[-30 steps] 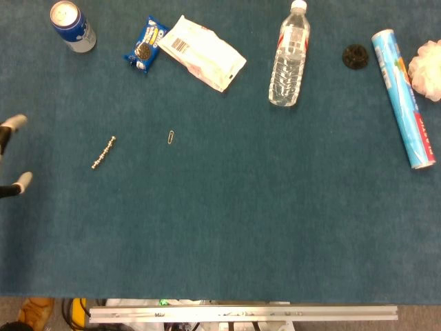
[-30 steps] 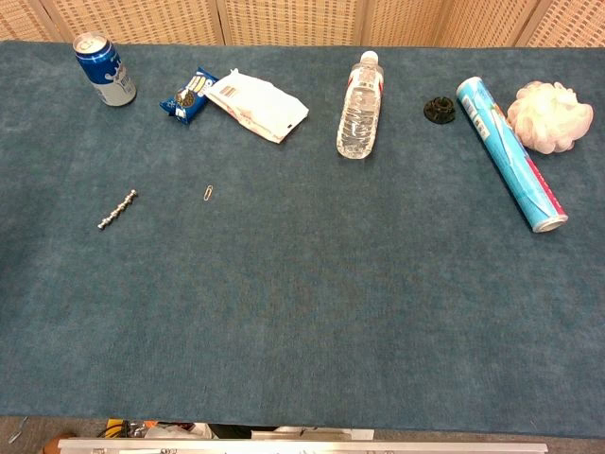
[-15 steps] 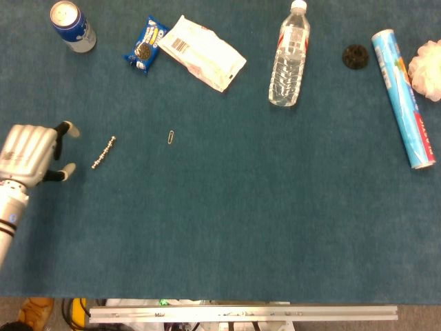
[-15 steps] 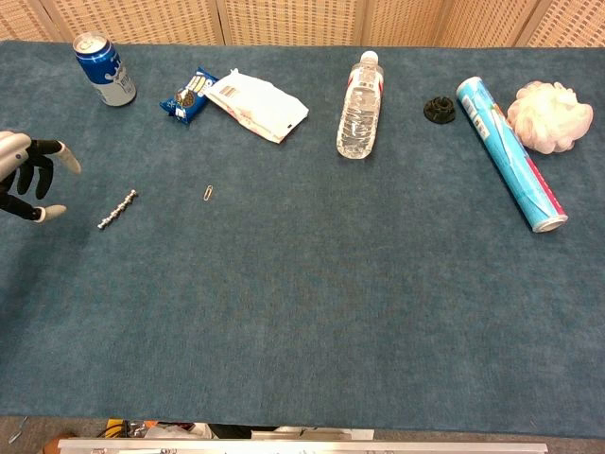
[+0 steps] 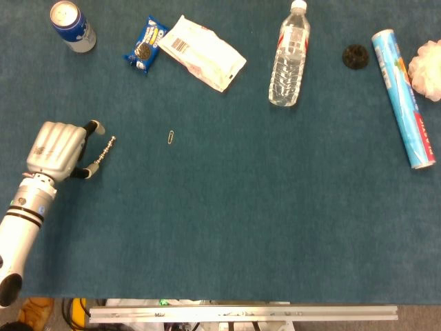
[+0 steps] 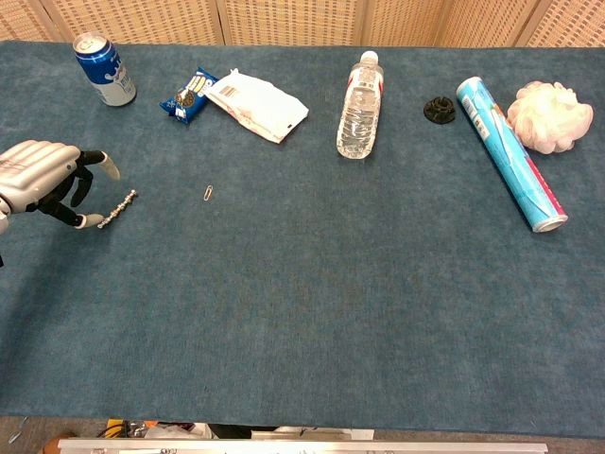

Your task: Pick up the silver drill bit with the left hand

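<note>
The silver drill bit (image 5: 105, 151) (image 6: 119, 208) lies flat on the blue table, slanted, at the left side. My left hand (image 5: 58, 149) (image 6: 43, 180) hovers just to its left, fingers apart and curved toward the bit, holding nothing. One fingertip (image 5: 89, 172) sits close to the bit's near end, another fingertip (image 5: 97, 125) reaches past its far end. The right hand shows in neither view.
A paper clip (image 5: 170, 136) lies right of the bit. Along the back stand a blue can (image 5: 72, 26), a cookie packet (image 5: 147, 44), a white bag (image 5: 203, 52), a water bottle (image 5: 290, 56), a black cap (image 5: 355, 56), a blue tube (image 5: 403, 96) and a white puff (image 5: 427, 69).
My left hand has come in from the left edge and moved right, up to the drill bit. The bit itself has not moved.
</note>
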Robot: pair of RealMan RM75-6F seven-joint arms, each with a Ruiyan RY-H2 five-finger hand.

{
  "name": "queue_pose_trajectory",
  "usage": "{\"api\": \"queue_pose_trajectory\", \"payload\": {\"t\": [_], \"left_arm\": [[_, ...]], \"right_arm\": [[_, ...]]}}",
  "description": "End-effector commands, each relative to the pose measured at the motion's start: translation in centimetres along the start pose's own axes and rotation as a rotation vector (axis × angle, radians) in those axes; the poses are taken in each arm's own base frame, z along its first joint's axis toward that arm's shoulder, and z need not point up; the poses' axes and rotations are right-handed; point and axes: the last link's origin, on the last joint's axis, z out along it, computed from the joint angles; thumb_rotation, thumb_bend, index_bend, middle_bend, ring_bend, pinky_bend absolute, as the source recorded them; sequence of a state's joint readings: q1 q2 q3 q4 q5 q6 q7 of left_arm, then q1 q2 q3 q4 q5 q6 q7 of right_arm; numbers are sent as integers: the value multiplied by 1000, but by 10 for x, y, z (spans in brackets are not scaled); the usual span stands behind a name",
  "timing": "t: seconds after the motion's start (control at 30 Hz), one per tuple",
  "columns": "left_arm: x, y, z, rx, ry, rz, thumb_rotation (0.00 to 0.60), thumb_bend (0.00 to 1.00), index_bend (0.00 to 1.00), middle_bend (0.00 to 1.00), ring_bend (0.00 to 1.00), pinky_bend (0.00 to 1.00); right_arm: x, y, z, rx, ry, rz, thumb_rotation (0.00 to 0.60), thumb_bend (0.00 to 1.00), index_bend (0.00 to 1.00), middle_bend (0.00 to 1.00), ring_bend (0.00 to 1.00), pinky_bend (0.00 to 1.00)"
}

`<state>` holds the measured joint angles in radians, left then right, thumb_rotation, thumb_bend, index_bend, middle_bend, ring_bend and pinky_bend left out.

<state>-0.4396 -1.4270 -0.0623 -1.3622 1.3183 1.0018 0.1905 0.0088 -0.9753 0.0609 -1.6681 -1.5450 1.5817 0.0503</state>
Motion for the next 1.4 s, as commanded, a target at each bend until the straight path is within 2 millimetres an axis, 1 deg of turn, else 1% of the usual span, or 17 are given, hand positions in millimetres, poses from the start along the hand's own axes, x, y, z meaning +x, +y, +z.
{"api": "queue_pose_trajectory", "payload": {"t": [0.03,0.4,0.9,1.23,1.4], "left_arm": [[-2,2,2,0,-3,4,600,193,315,718,706,698],[-11,6,8,8,-18,20,600,193,297,723,711,698],[-21,-4,16,49,-39,37,600,193,291,727,713,698],[-13,-18,28,98,-15,40,600,192,295,727,714,698],[-11,-20,28,104,-15,35,600,194,302,727,714,698]], "right_arm": [[0,0,-1,-3,1,-1,600,360,432,378,379,537],[0,2,-2,-10,0,-3,600,360,432,378,378,537],[0,-1,-2,-6,0,-8,600,360,432,378,379,537],[1,0,-3,-11,1,-12,600,360,432,378,379,537],[1,0,-3,-9,2,-12,600,360,432,378,379,538]]}}
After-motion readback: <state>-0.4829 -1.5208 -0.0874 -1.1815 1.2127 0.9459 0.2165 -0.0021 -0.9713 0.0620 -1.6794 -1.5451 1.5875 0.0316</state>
